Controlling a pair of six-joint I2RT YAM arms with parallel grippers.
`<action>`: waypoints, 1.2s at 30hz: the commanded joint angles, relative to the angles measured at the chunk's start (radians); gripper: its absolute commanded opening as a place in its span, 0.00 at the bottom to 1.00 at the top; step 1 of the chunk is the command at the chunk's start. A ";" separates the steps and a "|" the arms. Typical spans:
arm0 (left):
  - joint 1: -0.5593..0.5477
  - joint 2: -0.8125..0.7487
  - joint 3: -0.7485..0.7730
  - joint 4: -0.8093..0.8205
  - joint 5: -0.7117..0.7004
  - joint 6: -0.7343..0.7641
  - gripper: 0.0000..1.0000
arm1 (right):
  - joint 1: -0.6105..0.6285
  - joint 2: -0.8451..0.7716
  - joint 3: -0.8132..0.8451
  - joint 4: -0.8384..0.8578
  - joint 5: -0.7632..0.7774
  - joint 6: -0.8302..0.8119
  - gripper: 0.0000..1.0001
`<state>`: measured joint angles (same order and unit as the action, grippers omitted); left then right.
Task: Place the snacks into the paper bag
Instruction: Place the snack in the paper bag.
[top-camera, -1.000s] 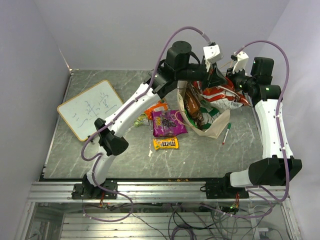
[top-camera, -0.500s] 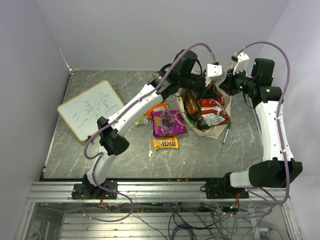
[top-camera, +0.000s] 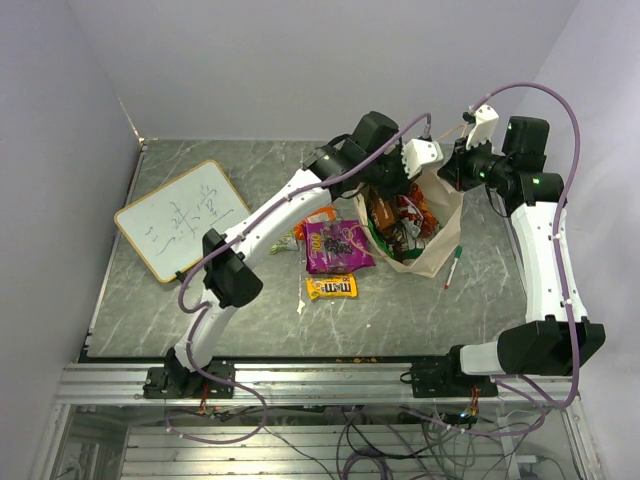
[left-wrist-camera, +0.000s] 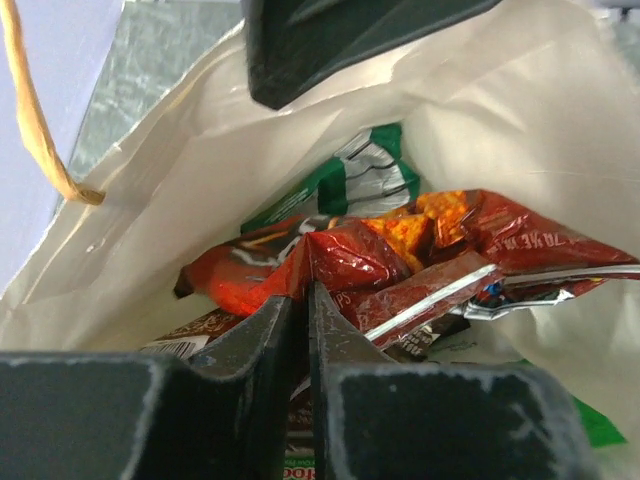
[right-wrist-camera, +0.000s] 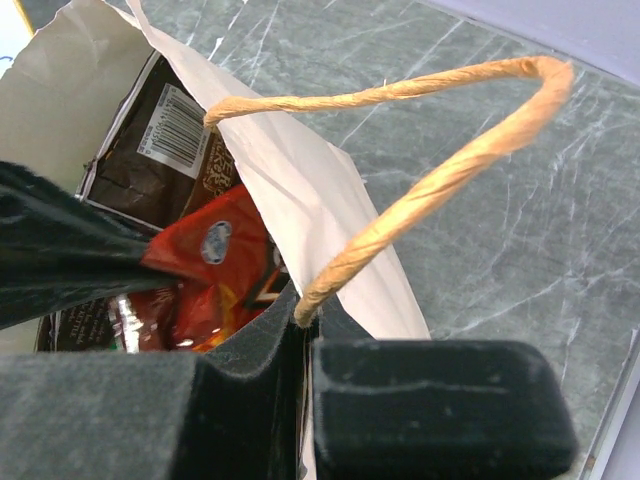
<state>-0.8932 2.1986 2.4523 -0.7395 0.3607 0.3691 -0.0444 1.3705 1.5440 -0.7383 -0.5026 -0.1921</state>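
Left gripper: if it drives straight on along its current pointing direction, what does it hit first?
The red snack bag, crumpled inside the paper bag, right off the left gripper tips. Depth is unclear; they may be touching.

Snacks (top-camera: 400, 215) in paper bag (top-camera: 432, 255) (others outside)

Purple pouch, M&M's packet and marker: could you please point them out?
purple pouch (top-camera: 337, 246), top external view, centre of its front.
M&M's packet (top-camera: 331, 288), top external view, middle of the wrapper.
marker (top-camera: 452, 267), top external view, midway along its barrel.
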 joint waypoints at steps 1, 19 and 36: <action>-0.012 0.051 0.049 -0.055 -0.080 0.041 0.25 | 0.004 -0.015 0.012 0.013 -0.026 0.008 0.00; -0.064 -0.075 -0.017 0.041 -0.136 0.042 0.84 | 0.005 -0.005 0.016 0.026 -0.002 0.011 0.00; -0.057 -0.407 -0.302 0.023 -0.225 0.040 0.98 | 0.005 0.010 0.033 0.055 0.020 -0.031 0.00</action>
<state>-0.9554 1.8904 2.2494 -0.7242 0.2077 0.3962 -0.0444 1.3743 1.5440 -0.7364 -0.4866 -0.2073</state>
